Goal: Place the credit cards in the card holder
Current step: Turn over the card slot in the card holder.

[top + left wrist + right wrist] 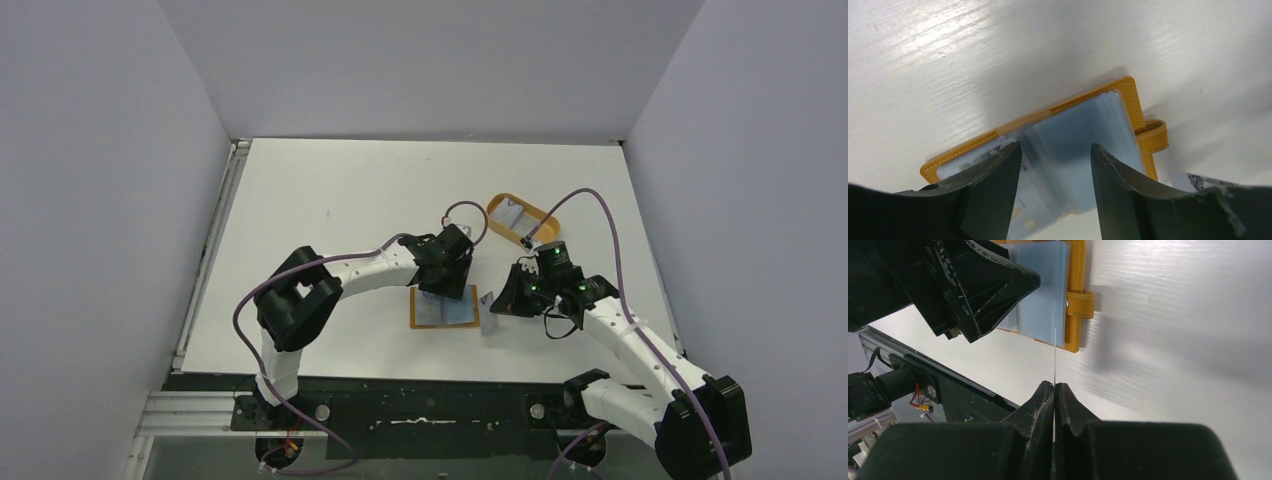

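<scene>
The card holder (444, 308) lies open on the white counter (330, 200), clear sleeves facing up and snap tab toward the right arm. The left end effector (1055, 160) sits over it, fingers spread wide and empty — whether they touch the sleeves is unclear. The right end effector (1054, 386) is pinched tight on one card (1055, 360), held edge-on just beside the holder's tab side. An orange tray (493, 207) sits farther back.

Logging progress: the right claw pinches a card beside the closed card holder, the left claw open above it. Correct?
No: the card holder lies open, its blue sleeves showing in the left wrist view. The right claw does pinch a card beside it, the left claw open above it.
</scene>
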`<state>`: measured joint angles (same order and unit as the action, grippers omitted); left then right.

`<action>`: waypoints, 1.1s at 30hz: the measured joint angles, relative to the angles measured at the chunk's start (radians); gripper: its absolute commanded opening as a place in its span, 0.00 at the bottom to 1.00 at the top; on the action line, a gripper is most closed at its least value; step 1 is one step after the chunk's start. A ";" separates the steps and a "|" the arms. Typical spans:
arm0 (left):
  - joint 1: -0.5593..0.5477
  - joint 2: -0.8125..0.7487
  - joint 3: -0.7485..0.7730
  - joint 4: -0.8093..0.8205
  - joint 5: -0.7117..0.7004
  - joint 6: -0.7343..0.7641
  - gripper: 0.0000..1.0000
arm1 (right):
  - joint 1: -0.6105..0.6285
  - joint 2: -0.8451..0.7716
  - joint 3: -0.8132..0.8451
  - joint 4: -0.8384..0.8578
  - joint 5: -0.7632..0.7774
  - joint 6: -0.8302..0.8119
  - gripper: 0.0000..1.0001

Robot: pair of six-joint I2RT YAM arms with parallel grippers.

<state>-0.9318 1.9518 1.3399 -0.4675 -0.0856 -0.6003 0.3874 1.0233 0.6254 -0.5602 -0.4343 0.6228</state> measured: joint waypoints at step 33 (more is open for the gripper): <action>0.000 0.012 -0.021 0.016 -0.037 0.010 0.04 | 0.040 0.166 -0.017 0.121 -0.006 0.001 0.00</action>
<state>-0.9318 1.9636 1.3190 -0.4519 -0.1226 -0.5900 0.4274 1.1893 0.6083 -0.4397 -0.4400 0.6235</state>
